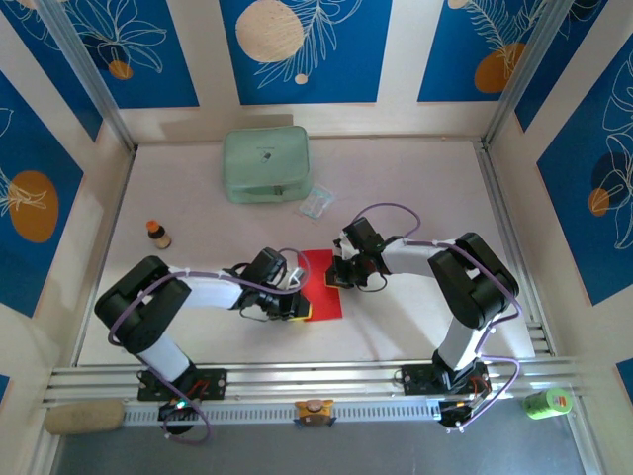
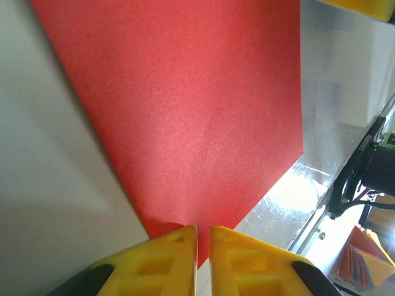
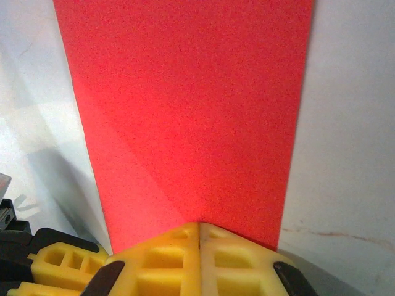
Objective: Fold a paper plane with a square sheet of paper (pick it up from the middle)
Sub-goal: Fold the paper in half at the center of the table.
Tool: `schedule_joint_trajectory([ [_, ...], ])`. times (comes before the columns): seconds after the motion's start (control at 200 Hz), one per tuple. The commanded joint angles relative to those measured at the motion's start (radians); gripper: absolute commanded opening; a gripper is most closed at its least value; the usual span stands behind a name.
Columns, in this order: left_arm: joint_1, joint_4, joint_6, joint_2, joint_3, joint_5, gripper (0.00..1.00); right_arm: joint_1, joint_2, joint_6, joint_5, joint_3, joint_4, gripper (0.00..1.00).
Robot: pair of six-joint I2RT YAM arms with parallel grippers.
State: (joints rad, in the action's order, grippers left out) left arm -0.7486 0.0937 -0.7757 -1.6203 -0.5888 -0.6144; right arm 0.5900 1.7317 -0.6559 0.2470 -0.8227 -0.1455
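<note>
The place is a robotics lab test cell. Two arms (image 1: 188,292) are bolted to aluminium rails (image 1: 297,381) at the near edge of a white table (image 1: 396,327), with purple cables (image 1: 381,210) looped along them. Metal posts (image 1: 89,84) and printed blue wall panels (image 1: 307,49) (leaf and circle patterns) box the table in.

Top view: can't see L and R edges of square sheet of paper (image 1: 324,292), tucked under left gripper (image 1: 301,308) and right gripper (image 1: 339,279). L wrist: can't follow sheet past frame top; near corner lost behind yellow fingers (image 2: 163,262). Can't make out blurred, blown-out bkgd at far R there. R wrist: likewise clipped at top, near edge behind fingertips (image 3: 237,262). Can't read label on small bottle (image 1: 158,235) or tell contents of clear packet (image 1: 316,204), too small.
</note>
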Motion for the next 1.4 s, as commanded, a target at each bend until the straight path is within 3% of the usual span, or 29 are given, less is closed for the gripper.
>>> schedule_joint_trajectory([
  [0.0, -0.026, -0.135, 0.044, 0.001, 0.015, 0.027, 0.15, 0.013, 0.039, -0.007, -0.071, 0.037, -0.101, 0.0],
  [0.595, -0.141, -0.327, 0.156, 0.125, -0.047, 0.222, 0.12, 0.014, 0.022, -0.005, -0.053, 0.042, -0.086, 0.0],
  [0.675, -0.141, -0.334, 0.147, 0.203, -0.05, 0.271, 0.12, 0.016, 0.007, -0.003, -0.026, 0.038, -0.066, 0.0],
  [0.76, -0.124, -0.342, 0.112, 0.28, -0.05, 0.324, 0.12, 0.017, -0.034, 0.007, 0.093, 0.058, 0.052, 0.0],
  [0.905, -0.025, -0.218, 0.041, 0.299, -0.046, 0.247, 0.11, 0.019, -0.122, -0.03, 0.051, 0.052, 0.041, 0.02],
  [1.095, 0.11, -0.055, -0.01, 0.132, -0.113, 0.072, 0.12, 0.019, -0.267, -0.116, -0.016, 0.117, -0.03, 0.15],
  [1.26, 0.145, -0.059, 0.036, -0.017, -0.24, 0.021, 0.12, 0.032, -0.396, -0.275, -0.02, 0.231, 0.007, 0.33],
  [1.395, 0.165, -0.104, 0.063, -0.113, -0.325, 0.021, 0.12, 0.066, -0.418, -0.349, -0.027, 0.271, 0.01, 0.34],
])
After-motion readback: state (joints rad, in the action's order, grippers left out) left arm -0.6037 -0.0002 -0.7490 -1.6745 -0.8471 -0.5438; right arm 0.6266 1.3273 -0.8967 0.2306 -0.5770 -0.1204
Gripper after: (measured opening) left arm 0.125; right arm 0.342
